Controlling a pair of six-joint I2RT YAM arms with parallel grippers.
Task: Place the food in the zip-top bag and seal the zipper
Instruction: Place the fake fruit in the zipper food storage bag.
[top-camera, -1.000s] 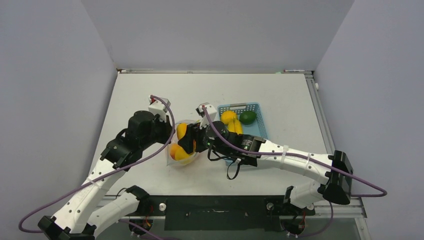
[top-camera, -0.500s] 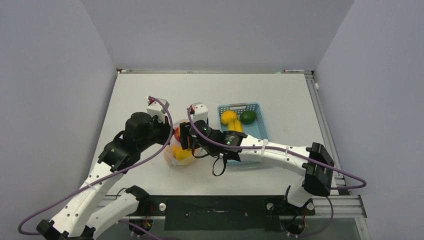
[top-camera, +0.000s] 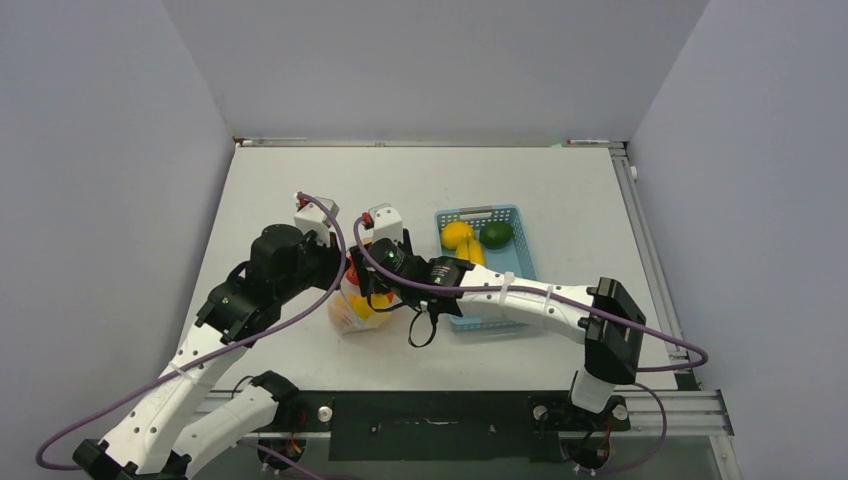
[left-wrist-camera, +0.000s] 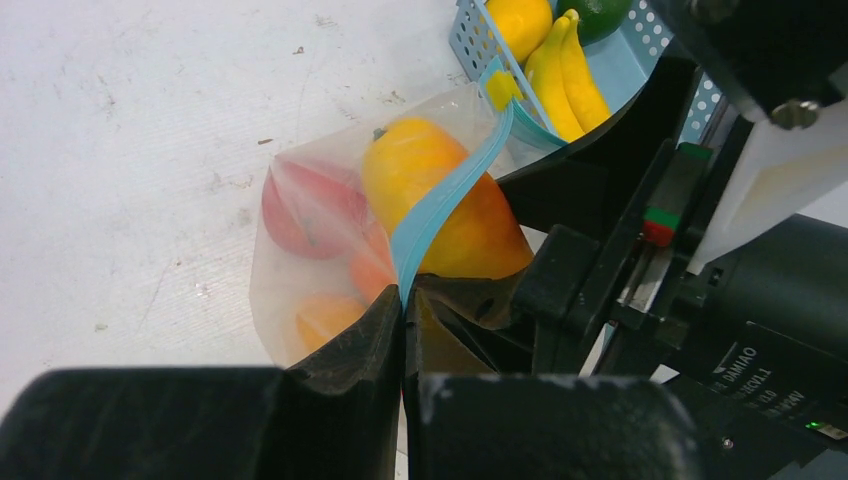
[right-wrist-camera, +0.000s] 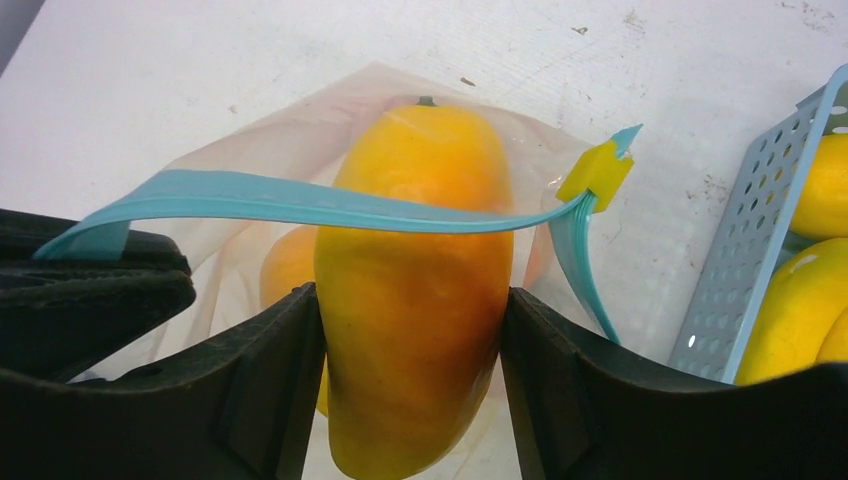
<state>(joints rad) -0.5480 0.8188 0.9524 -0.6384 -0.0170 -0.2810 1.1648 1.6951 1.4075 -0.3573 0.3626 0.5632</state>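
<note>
Right gripper (right-wrist-camera: 410, 330) clamps mango (right-wrist-camera: 415, 230) over speckled white table (right-wrist-camera: 250, 40)

Seen from above, the left arm (top-camera: 285, 262) and right arm (top-camera: 440, 280) cover most of the zip-top bag (top-camera: 352, 312). An apple (left-wrist-camera: 303, 208) blurs behind the plastic, and the basket (right-wrist-camera: 742, 262) runs off frame.

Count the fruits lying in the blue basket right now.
3: a yellow lemon at the basket's far left, a green lime beside it at far right, and a banana bunch just nearer. The right arm covers the near half, so more may be hidden.
</note>
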